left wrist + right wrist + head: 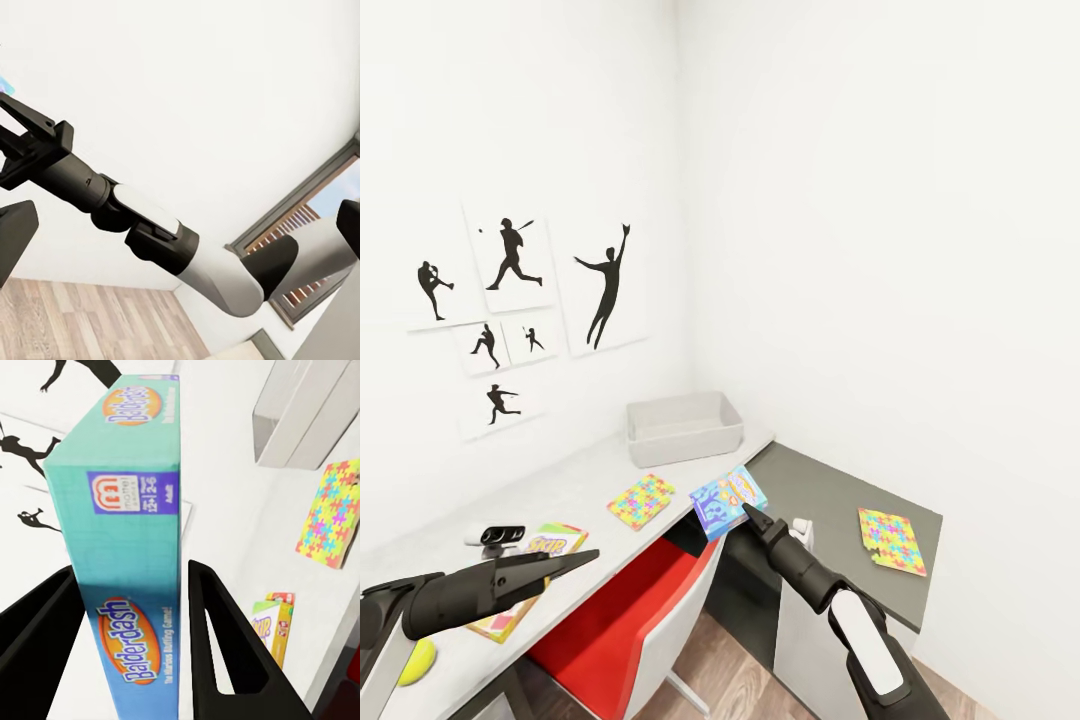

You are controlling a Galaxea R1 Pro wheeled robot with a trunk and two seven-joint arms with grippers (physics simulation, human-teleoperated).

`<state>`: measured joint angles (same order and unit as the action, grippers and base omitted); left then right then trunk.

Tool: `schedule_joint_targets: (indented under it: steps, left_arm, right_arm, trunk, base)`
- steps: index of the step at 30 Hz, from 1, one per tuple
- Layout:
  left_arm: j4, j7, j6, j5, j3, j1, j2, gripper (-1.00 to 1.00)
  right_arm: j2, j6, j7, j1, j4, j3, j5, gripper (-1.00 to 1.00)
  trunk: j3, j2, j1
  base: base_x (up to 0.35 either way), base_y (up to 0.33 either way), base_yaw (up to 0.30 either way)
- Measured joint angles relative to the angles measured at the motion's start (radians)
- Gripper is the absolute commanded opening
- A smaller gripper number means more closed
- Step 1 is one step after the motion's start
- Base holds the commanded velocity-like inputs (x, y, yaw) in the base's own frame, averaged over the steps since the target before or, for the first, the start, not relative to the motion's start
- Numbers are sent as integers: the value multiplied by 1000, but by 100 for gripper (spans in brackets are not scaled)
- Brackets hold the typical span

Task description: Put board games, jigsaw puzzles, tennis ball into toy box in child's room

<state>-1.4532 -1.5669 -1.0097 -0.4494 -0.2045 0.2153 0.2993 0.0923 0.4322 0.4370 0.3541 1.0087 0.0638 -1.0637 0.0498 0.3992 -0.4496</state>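
Note:
My right gripper (pixel 751 516) is shut on a blue-purple board game (pixel 726 500), held in the air off the table's (pixel 575 480) front edge; the right wrist view shows this "Balderdash" box (pixel 135 540) clamped between both fingers. The pale grey toy box (pixel 685 428) stands at the table's far corner. One jigsaw puzzle (pixel 641 500) lies on the table, another (pixel 892 540) on the dark cabinet top. My left gripper (pixel 586 557) hovers open over the Skip-Bo board game (pixel 550 545), which is partly hidden by the arm. The tennis ball (pixel 417 661) lies at the near left.
A red chair with a white shell (pixel 625 625) is tucked under the desk between my arms. A small black-and-white gadget (pixel 498 535) lies by the Skip-Bo box. Baseball silhouette pictures (pixel 510 300) hang on the left wall. A window (pixel 315 202) appears in the left wrist view.

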Motion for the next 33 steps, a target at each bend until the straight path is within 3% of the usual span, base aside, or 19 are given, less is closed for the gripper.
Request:
schedule_joint_targets:
  steps: [10,15,19,20,21,23,24,28,29,30,32,33]
  left_arm:
    - [0,0,0,-1,-8,0,1,100]
    - [0,0,-2,-1,-13,0,2,100]
    - [0,0,-4,-1,-15,0,0,100]
    - [3,0,-5,-2,-15,0,0,100]
    - [6,0,-5,-2,-15,-1,0,100]
    - [19,0,-6,-3,-17,0,0,100]
    - [29,0,-6,-3,-18,0,1,100]
    - [43,0,-9,-3,-22,0,4,100]
    - [48,0,-13,-3,-27,1,6,100]
    - [50,0,-14,-4,-30,1,7,100]
    - [55,0,-17,-3,-37,4,8,100]
    - [58,0,-20,-4,-44,8,10,100]
  right_arm:
    - [6,2,-3,0,19,2,-2,-100]
    - [8,32,-72,20,80,12,-8,-100]
    - [12,175,-306,157,187,11,-28,-100]
    - [18,212,-395,226,196,10,-26,-100]
    - [22,221,-422,266,205,10,-71,-100]
    - [35,239,-497,351,195,10,-89,-100]
    - [43,248,-549,406,170,9,-89,-100]
    - [62,254,-670,553,60,9,-161,-100]
    - [76,260,-714,632,-30,10,-169,-100]
    - [80,256,-725,663,-63,10,-191,-100]
    - [82,259,-739,712,-139,10,-189,-100]
    - [82,259,-748,759,-222,10,-191,-100]
  trunk:
    - [0,0,0]
    - [0,0,0]
    - [0,0,0]
    - [0,0,0]
    - [0,0,0]
    - [0,0,0]
    - [0,-1,0]
    - [0,0,0]
    - [0,-1,0]
    - [0,0,0]
    - [0,0,0]
    - [0,0,0]
  base:
    - [9,-3,0]
    - [19,-10,0]
    - [3,-2,0]
    - [0,0,0]
    - [0,0,0]
    - [0,0,0]
    - [0,0,0]
    - [0,0,0]
    - [0,0,0]
    - [0,0,0]
    - [0,0,0]
    - [0,0,0]
